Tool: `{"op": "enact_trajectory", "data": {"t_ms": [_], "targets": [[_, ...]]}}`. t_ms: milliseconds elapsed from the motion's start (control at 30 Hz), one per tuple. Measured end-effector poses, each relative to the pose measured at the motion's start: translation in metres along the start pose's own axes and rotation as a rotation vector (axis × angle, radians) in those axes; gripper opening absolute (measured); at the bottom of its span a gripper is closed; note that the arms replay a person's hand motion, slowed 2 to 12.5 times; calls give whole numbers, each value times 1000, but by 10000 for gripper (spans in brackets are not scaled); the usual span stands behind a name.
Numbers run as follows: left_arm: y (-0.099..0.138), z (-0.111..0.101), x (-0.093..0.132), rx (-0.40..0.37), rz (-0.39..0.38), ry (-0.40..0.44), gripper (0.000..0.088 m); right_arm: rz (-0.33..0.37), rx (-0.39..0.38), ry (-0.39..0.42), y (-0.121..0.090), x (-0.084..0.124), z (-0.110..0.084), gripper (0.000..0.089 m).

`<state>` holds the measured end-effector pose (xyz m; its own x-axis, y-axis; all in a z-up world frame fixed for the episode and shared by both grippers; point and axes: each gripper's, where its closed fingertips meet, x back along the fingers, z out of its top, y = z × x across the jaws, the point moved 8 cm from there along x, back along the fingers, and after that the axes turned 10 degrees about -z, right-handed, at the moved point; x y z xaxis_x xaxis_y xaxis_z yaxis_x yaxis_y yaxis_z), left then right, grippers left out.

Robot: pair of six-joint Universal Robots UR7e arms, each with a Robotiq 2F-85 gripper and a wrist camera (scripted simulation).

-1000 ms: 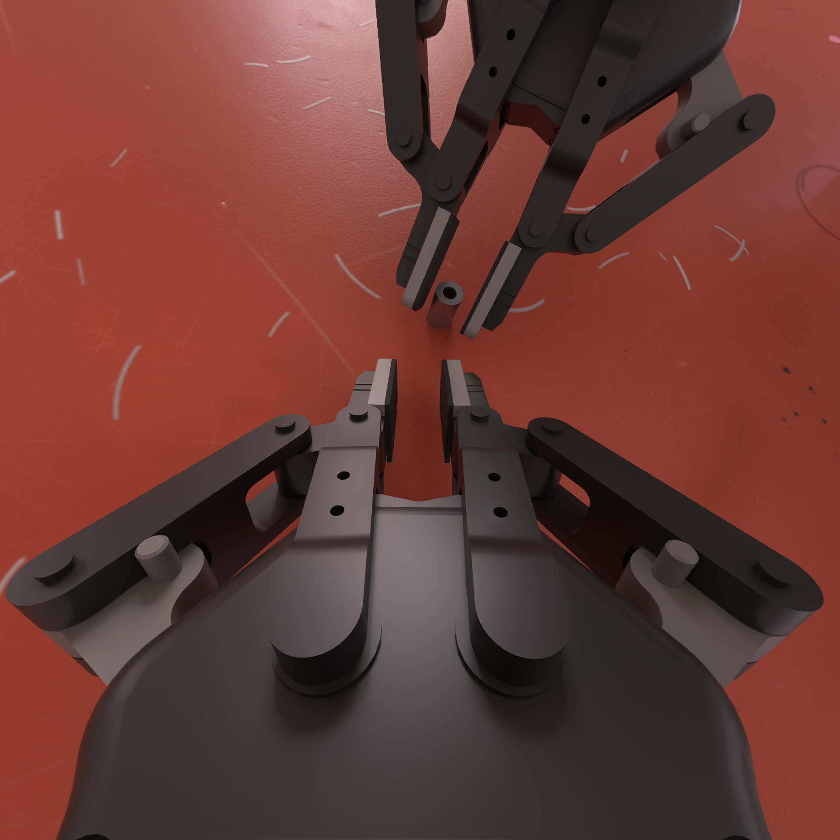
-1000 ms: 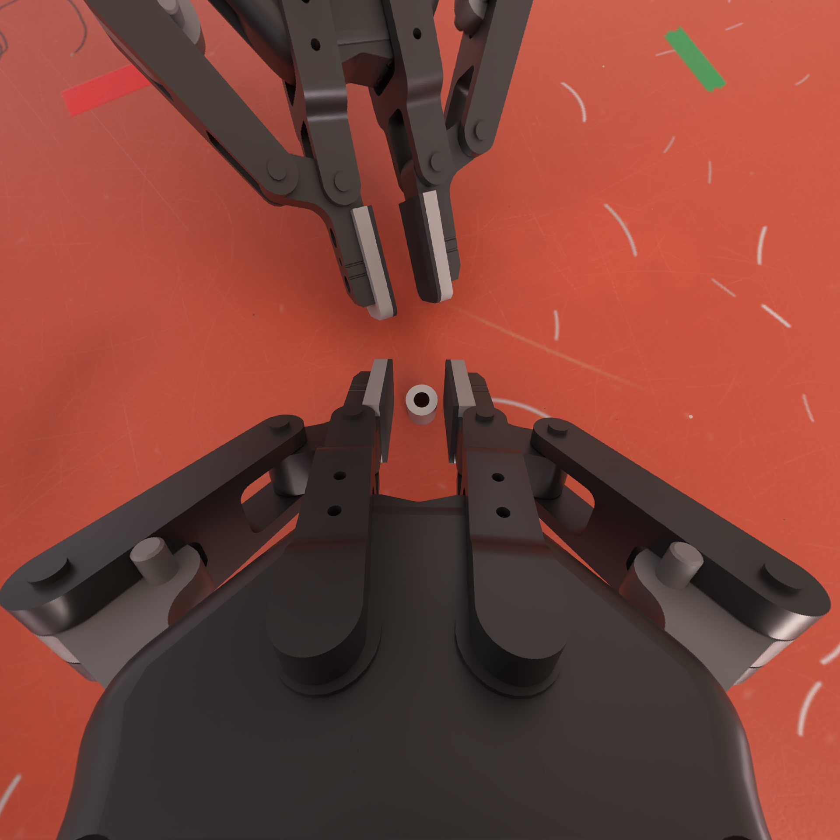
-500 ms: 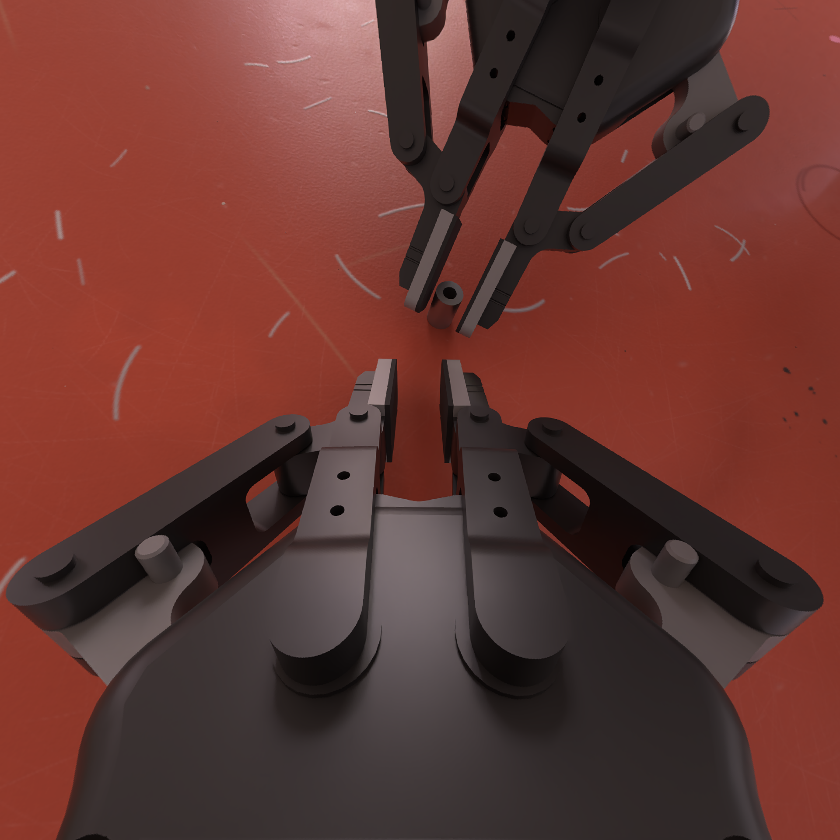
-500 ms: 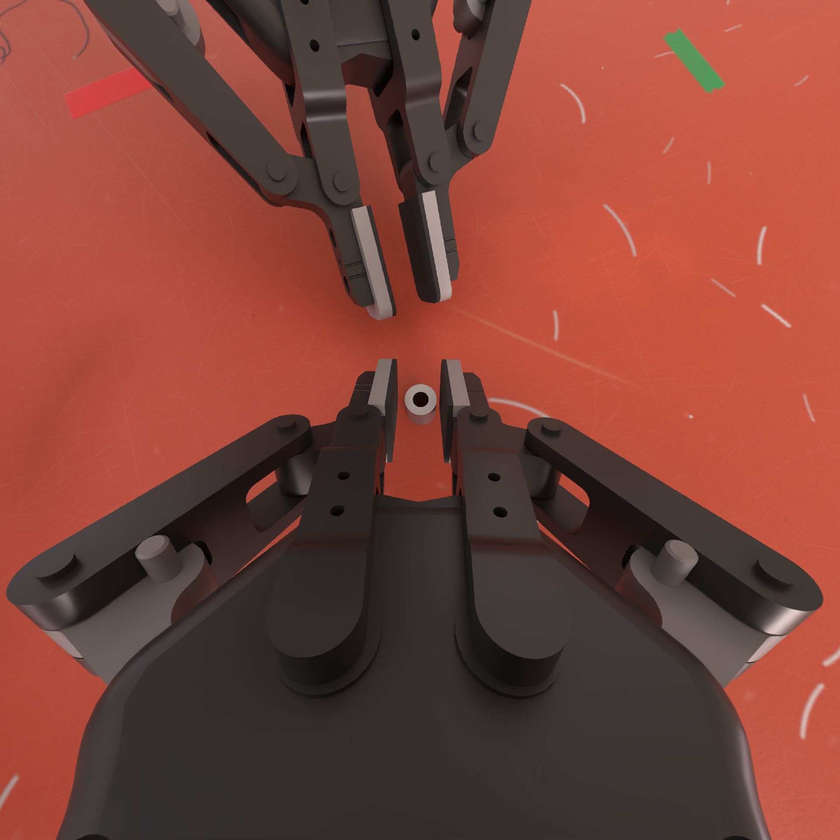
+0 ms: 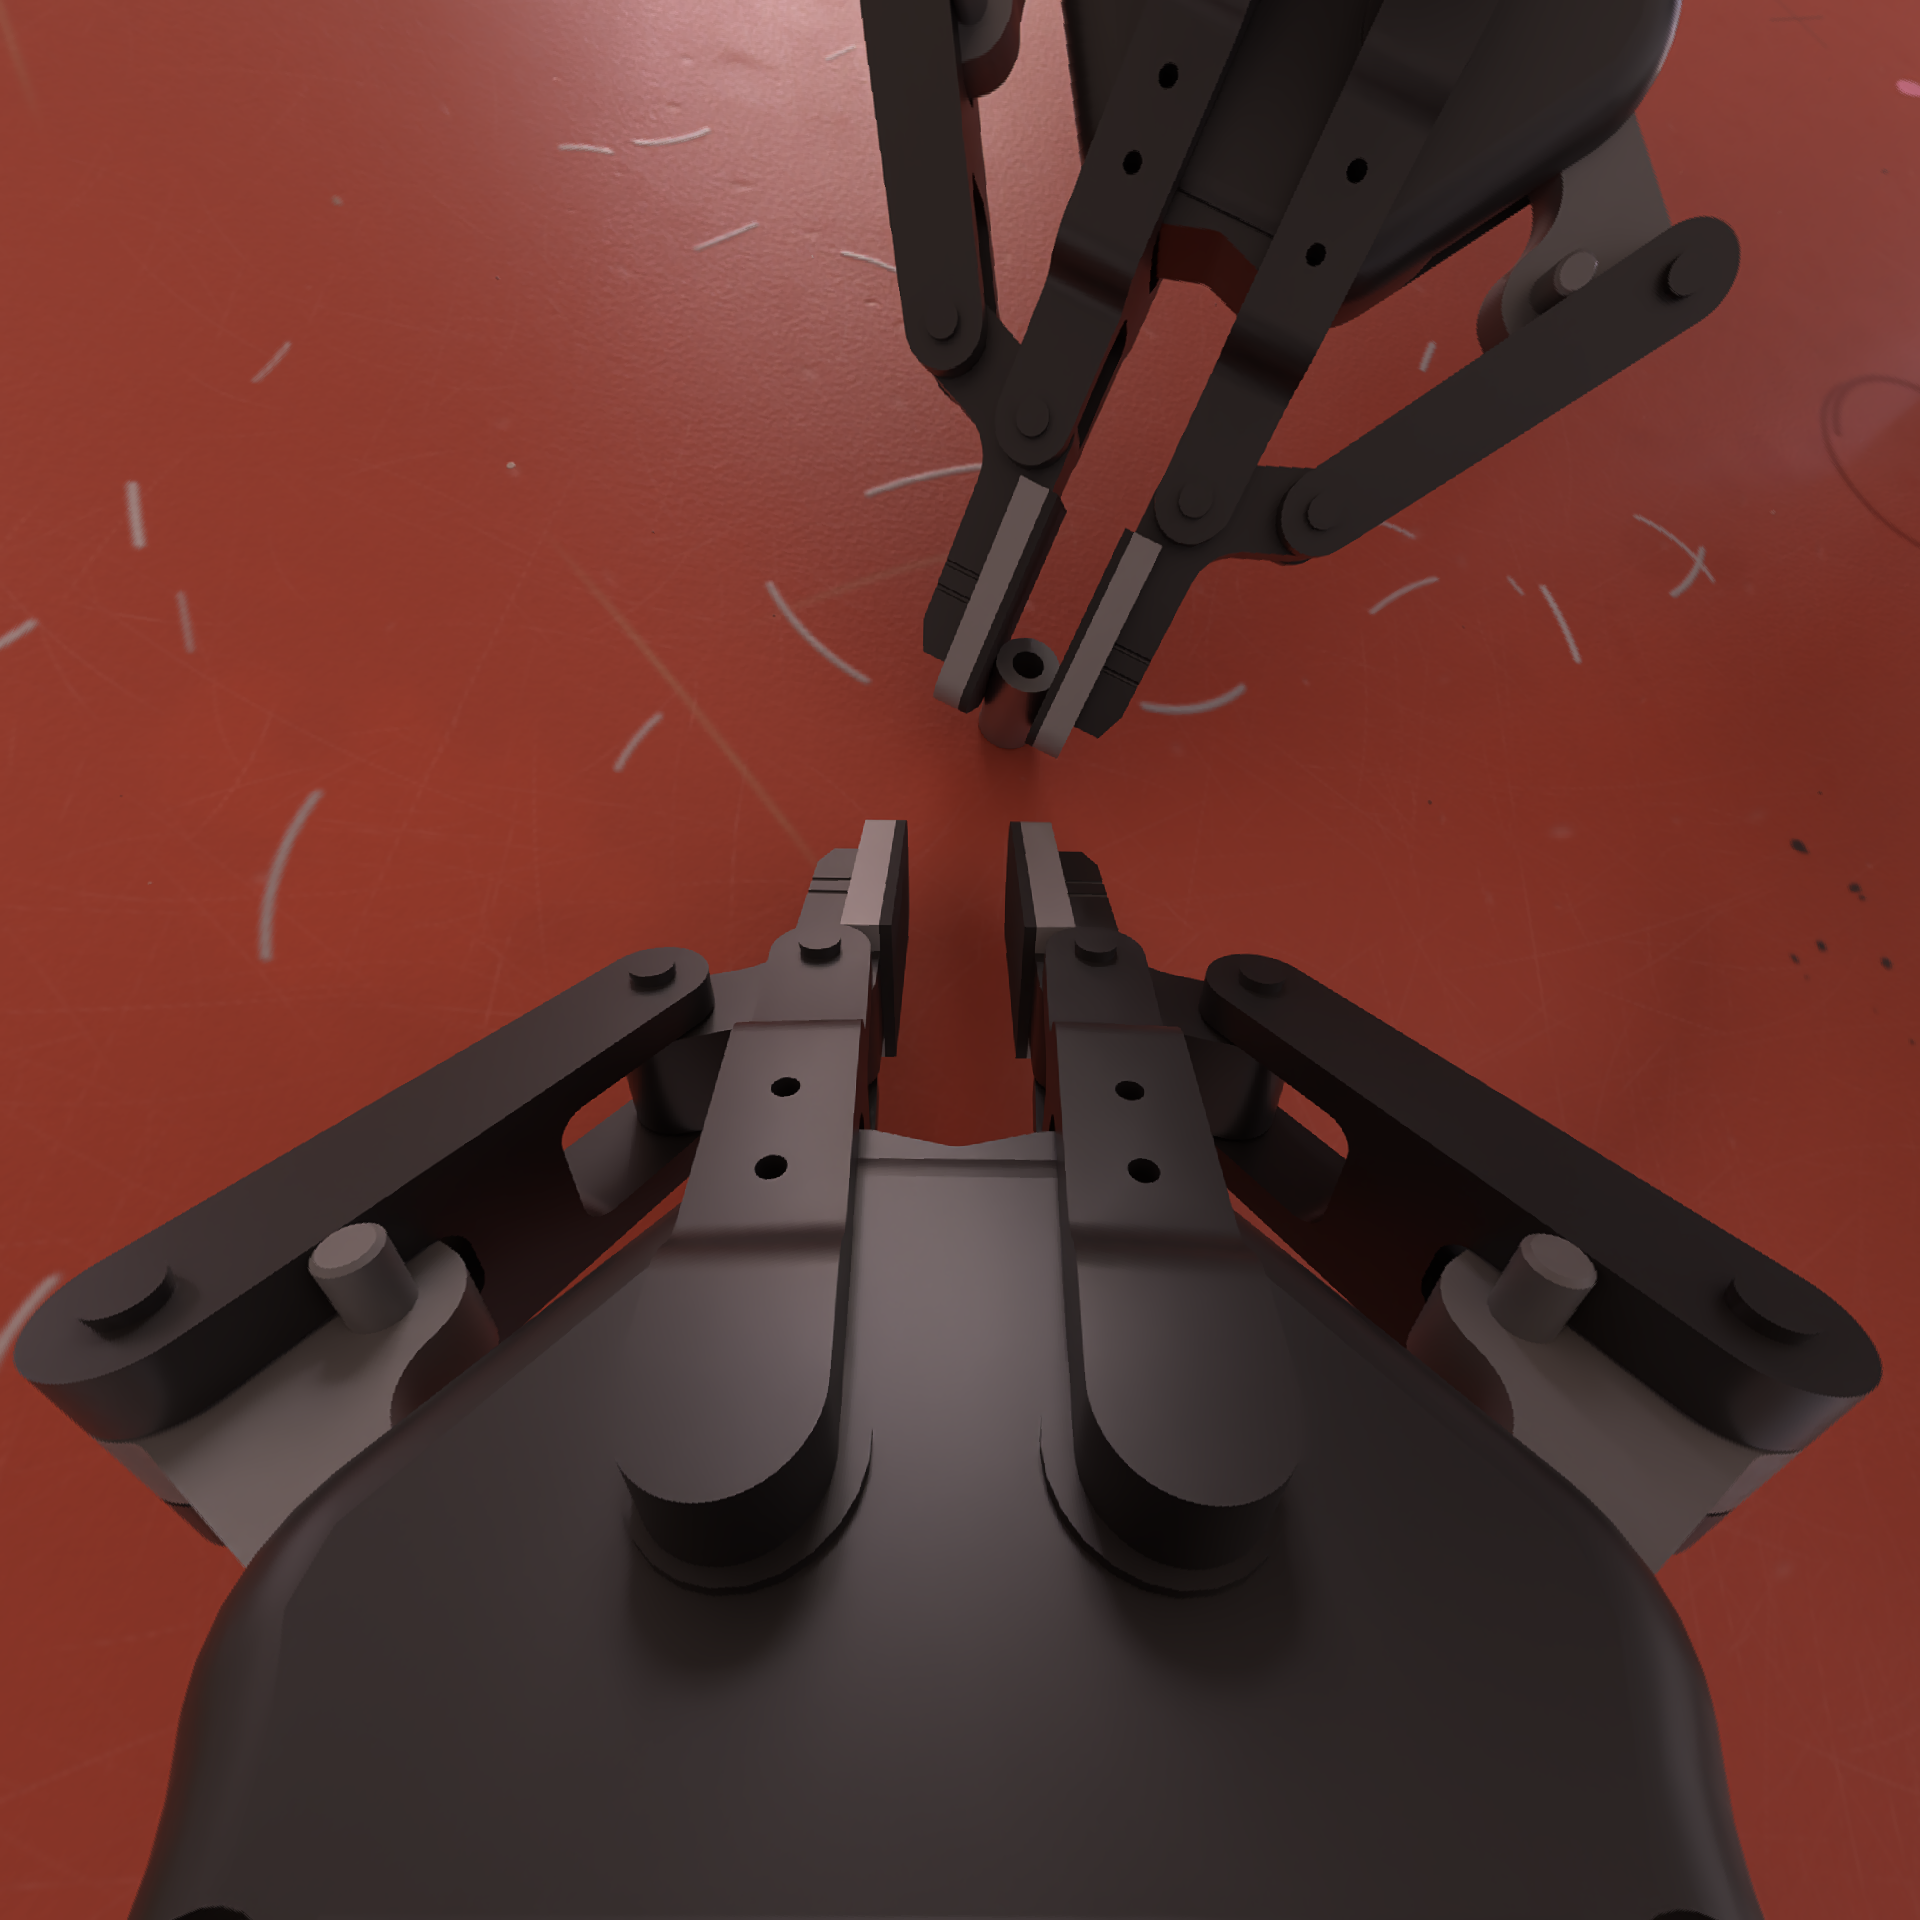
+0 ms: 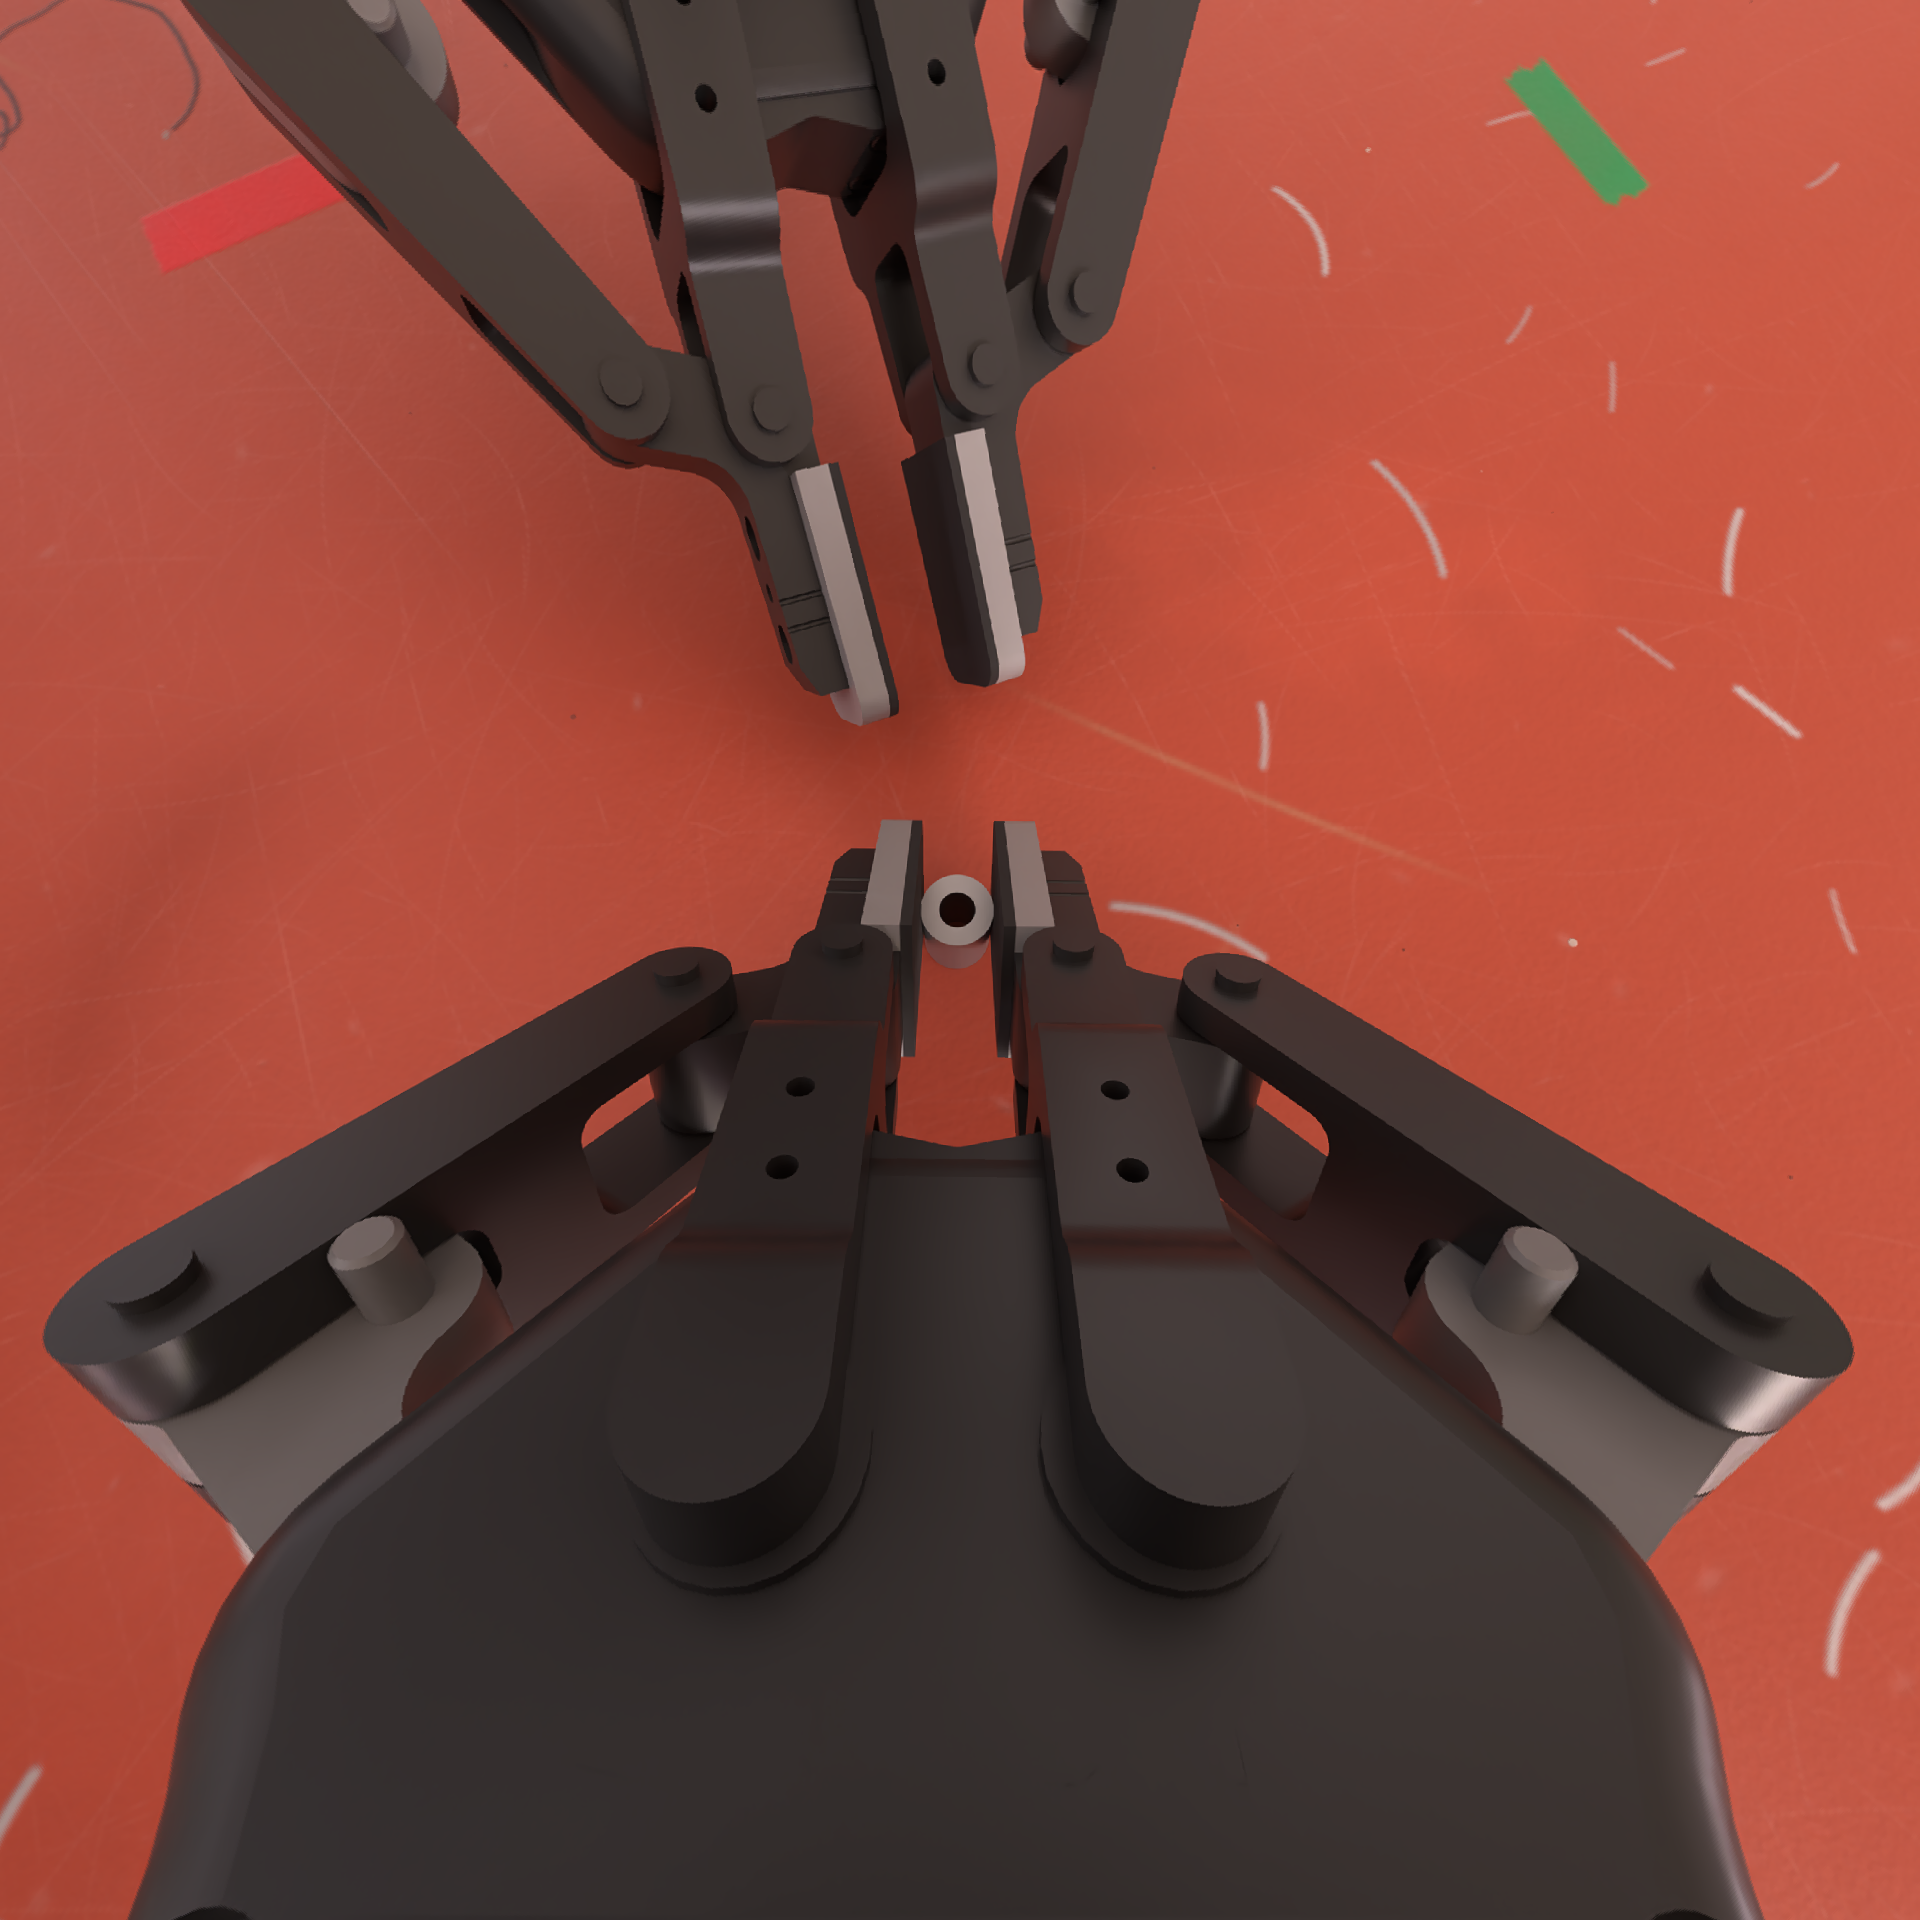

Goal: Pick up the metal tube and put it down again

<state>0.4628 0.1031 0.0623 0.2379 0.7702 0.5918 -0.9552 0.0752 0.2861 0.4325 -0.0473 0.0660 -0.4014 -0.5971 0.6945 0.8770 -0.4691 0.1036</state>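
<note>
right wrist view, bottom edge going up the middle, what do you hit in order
right gripper → metal tube between its fingers → bare strip of red table → left gripper pointing down from the top

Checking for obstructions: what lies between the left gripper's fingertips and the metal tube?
Nothing: only bare red table separates the left gripper from the metal tube, which stands between the right gripper's pads. The left wrist view shows it.

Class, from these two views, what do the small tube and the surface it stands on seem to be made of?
Metal tube: likely metal with a dull, matte finish, judging by its even pale grey and thick wall around a dark bore.

Surface: a red-orange, smooth sheet, perhaps painted or plastic; the fine pale scratches suggest a hard, worn coating.
</note>
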Motion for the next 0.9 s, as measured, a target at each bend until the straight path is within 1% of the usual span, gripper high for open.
{"op": "enact_trajectory", "data": {"t_ms": [567, 900], "targets": [[0, 0, 0, -5, -1, -1, 177, 5, -3, -12, 1, 3, -1, 118], [3, 0, -1, -41, -2, -19, 171, -1, 9, -21, 2, 6, 0, 118]]}}
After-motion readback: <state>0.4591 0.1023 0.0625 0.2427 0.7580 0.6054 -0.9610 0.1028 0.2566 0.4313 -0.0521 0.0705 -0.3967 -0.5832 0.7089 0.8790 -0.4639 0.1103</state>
